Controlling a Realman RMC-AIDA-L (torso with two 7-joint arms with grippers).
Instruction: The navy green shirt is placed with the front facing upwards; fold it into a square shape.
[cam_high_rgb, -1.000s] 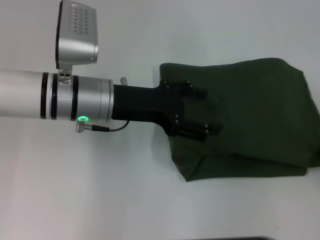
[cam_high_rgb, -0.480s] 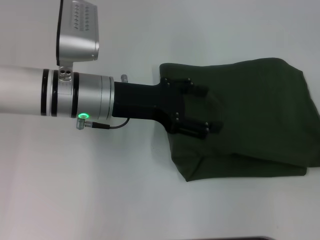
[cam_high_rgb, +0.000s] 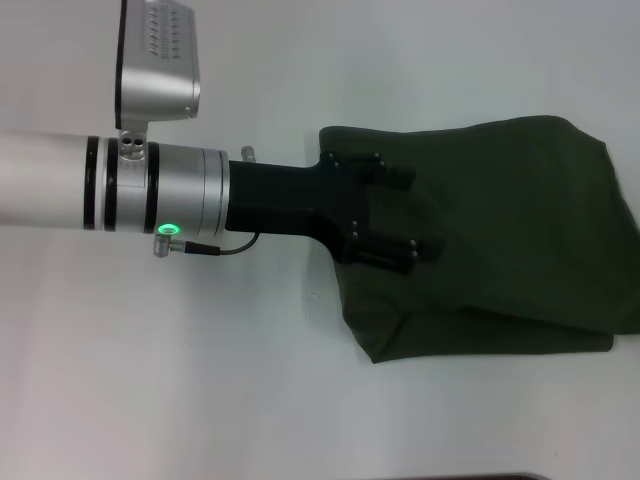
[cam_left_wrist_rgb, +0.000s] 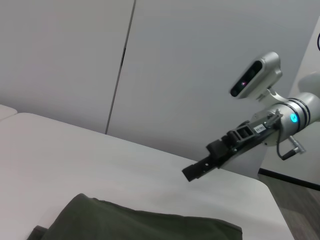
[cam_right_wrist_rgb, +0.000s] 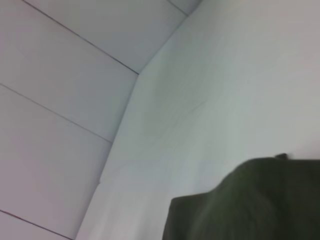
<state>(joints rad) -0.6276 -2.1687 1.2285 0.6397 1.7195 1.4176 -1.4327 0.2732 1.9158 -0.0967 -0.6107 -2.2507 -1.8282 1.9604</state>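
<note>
1. The navy green shirt (cam_high_rgb: 520, 230) lies as a folded, rumpled bundle on the white table (cam_high_rgb: 150, 380), filling the centre right of the head view and reaching the frame's right edge
2. Only plain dark cloth shows on top; its lower edge is layered, with one fold lying over another toward the lower right
3. The left arm comes in level from the left edge of the head view, its silver wrist showing a green light
4. The left gripper (cam_high_rgb: 424, 213) is over the shirt's left end, near the middle of the frame, with its two black fingers spread apart and nothing between them; I cannot tell whether they touch the cloth
5. Both wrist views show the shirt's dark edge along the bottom of the frame, with pale table beyond
</note>
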